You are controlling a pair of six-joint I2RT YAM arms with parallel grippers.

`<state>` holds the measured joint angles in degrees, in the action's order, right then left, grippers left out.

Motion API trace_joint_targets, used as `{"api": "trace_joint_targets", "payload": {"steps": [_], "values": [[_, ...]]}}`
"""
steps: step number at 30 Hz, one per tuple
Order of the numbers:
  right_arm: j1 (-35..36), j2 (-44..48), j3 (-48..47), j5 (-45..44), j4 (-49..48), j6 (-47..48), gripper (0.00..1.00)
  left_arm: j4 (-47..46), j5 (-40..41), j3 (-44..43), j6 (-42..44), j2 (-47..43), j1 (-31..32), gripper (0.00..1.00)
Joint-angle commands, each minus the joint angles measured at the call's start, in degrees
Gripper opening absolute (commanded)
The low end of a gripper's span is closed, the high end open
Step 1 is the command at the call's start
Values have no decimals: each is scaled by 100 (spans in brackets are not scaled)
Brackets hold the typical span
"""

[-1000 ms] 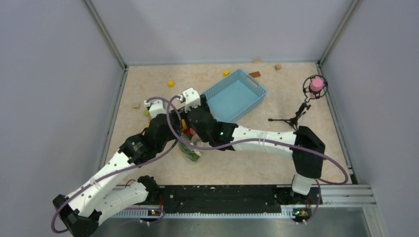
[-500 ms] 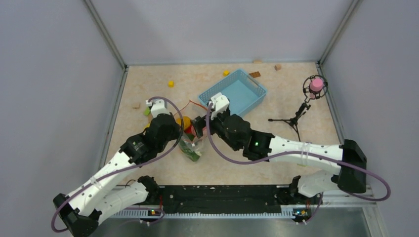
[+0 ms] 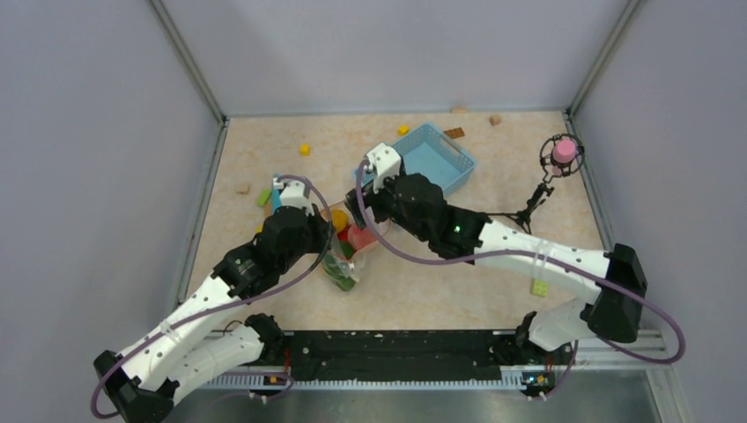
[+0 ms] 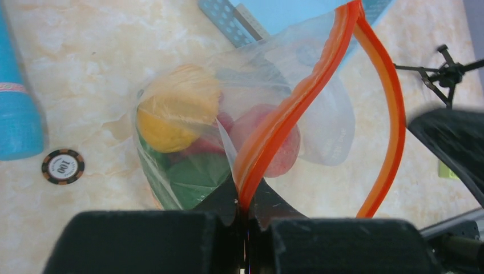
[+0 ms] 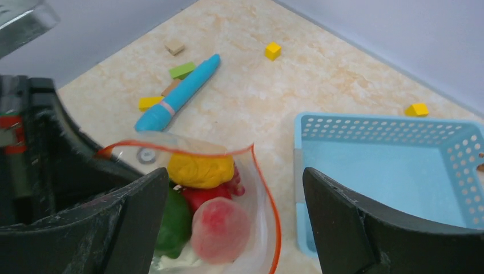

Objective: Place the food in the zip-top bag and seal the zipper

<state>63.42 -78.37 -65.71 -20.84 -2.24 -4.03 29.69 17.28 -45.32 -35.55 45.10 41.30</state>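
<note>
Left wrist view showed the zip-top bag [image 4: 326,123] on the table [image 3: 414,291], left of the middle, mouth open. The food [image 4: 174,108] inside looked blurry through the crinkles. The left gripper [image 4: 246,212] pinched the zipper [image 4: 288,111] tight. The right gripper [image 5: 235,182] hung over the bag, jaws wide, holding nothing. From the top, arms hid part of the bag. The blue basket [image 5: 394,128] sat just beside it, and bare tabletop showed toward the near edge.
</note>
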Motion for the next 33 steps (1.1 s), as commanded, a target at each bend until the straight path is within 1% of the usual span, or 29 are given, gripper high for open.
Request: {"api": "trace_joint_targets", "payload": {"steps": [1, 6, 8, 9, 10, 13, 17, 18, 20, 23, 26, 33], "values": [[-463, -615, -844, 1202, 1254, 704, 85, -618, -650, 63, 347, -143, 10, 0], [-678, -1110, -1332, 1141, 1972, 1194, 82, -712, -896, 105, 459, -256, 10, 0], [-692, -1282, -1399, 982, 2086, 1287, 81, -782, -965, 140, 491, -296, 10, 0], [-693, -1364, -1429, 873, 2098, 1256, 78, -841, -1079, 169, 522, -298, 10, 0], [-691, -1439, -1467, 780, 2111, 1197, 74, -903, -1195, 194, 544, -292, 10, 0], [-702, -1593, -1567, 676, 2117, 1010, 49, -974, -1498, 194, 620, -249, 10, 0], [-705, -1488, -1479, 735, 2060, 848, 38, -921, -1422, 164, 652, -289, 13, 0], [-703, -1425, -1411, 774, 2044, 837, 37, -914, -1393, 165, 661, -302, 10, 0], [-699, -1292, -1319, 774, 2118, 735, 43, -889, -1370, 157, 678, -317, 10, 0], [-701, -915, -1138, 851, 2140, 589, 46, -869, -1325, 155, 688, -298, 10, 0], [-691, -478, -966, 1261, 2117, 510, 47, -856, -1317, 140, 699, -232, 10, 0], [-695, 510, -371, 2040, 1766, 781, 49, -851, -1252, 129, 694, -105, 15, 0]]}}
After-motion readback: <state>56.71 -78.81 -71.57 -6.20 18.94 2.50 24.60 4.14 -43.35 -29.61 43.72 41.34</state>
